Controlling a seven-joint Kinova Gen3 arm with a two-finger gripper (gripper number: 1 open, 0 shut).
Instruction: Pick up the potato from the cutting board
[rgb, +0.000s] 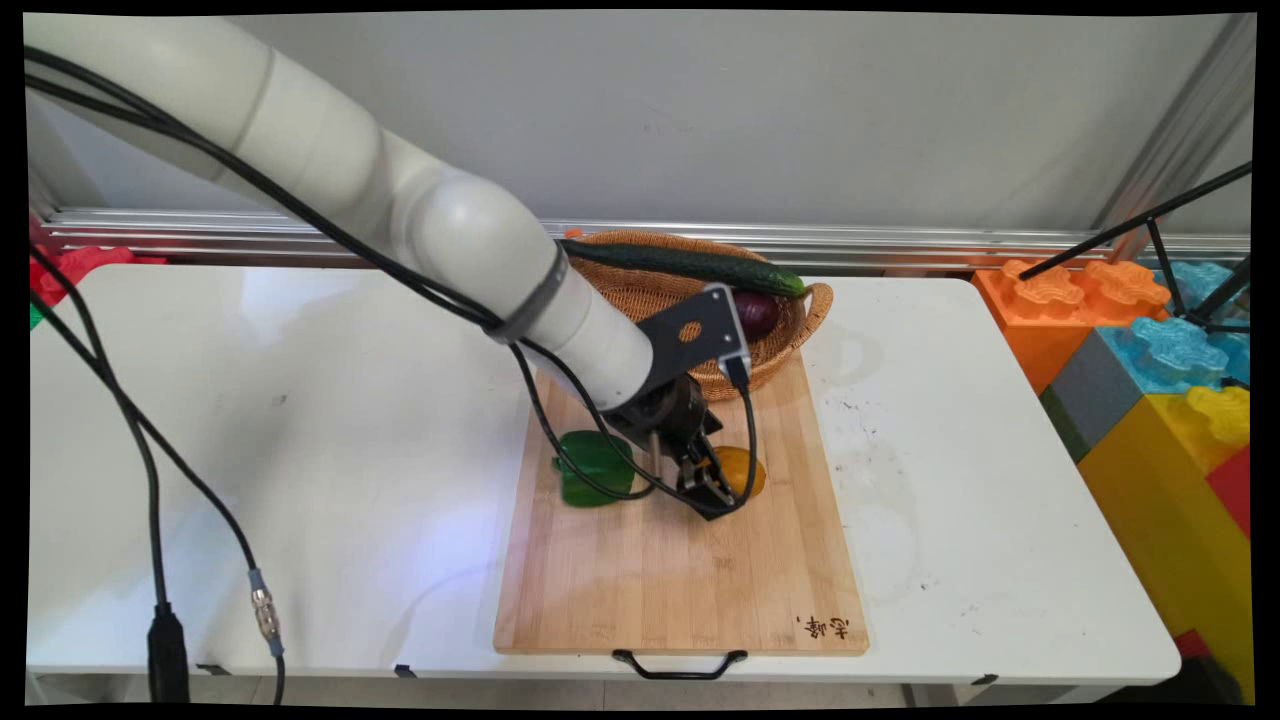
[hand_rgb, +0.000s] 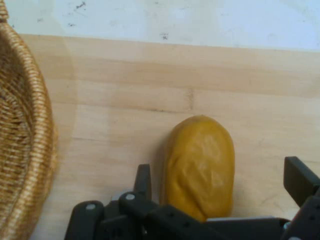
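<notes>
The tool (rgb: 712, 484) stands released, its fingers (hand_rgb: 143, 181) straddling a yellow pepper (hand_rgb: 200, 167) on the board (rgb: 680, 590), beside a green pepper (rgb: 593, 467) and near the basket (hand_rgb: 22, 150).

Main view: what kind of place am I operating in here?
Likely a robotics lab staged as a kitchen: a wooden cutting board with vegetables on a white table, a wicker basket, oversized toy blocks alongside.

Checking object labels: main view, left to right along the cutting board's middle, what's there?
Green bell pepper → gripper, fingers open → yellow-orange vegetable, all on the wooden cutting board.
</notes>
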